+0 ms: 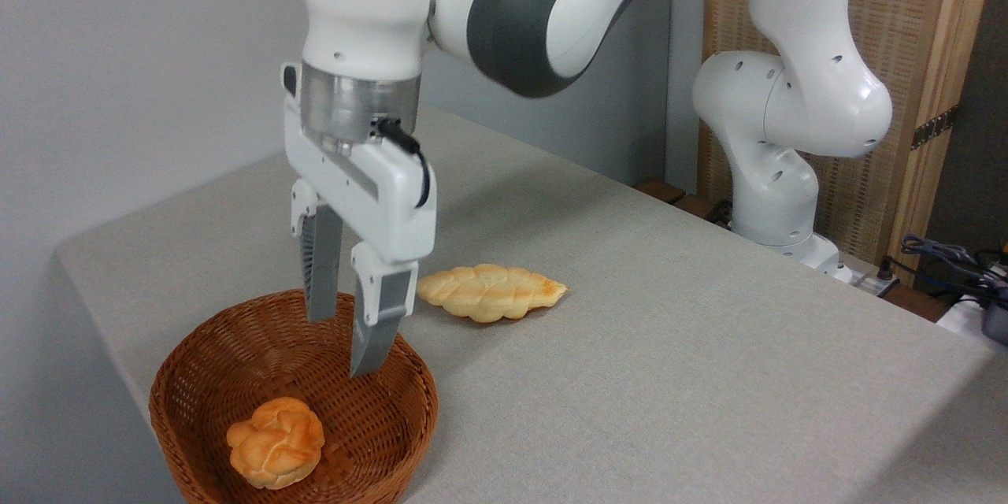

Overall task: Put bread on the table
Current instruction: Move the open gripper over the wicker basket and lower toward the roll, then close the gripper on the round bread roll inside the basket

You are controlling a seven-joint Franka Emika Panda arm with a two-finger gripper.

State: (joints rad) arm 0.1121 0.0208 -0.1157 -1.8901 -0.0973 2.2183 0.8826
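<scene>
While the fingers (pixel 346 342) are held apart and empty over the basket (pixel 189 378), the bread (pixel 276 442) is listed below them, toward the near-left wall, off the surface (pixel 669 331).

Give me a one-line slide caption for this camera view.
Open gripper above wicker basket holding round bun; braided loaf lies on grey table.

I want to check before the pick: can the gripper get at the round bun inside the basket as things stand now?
Probably yes. The gripper hangs open over the wicker basket, whose top is open, and the round bun lies uncovered near the front wall. That nearby wall may crowd one finger.
</scene>
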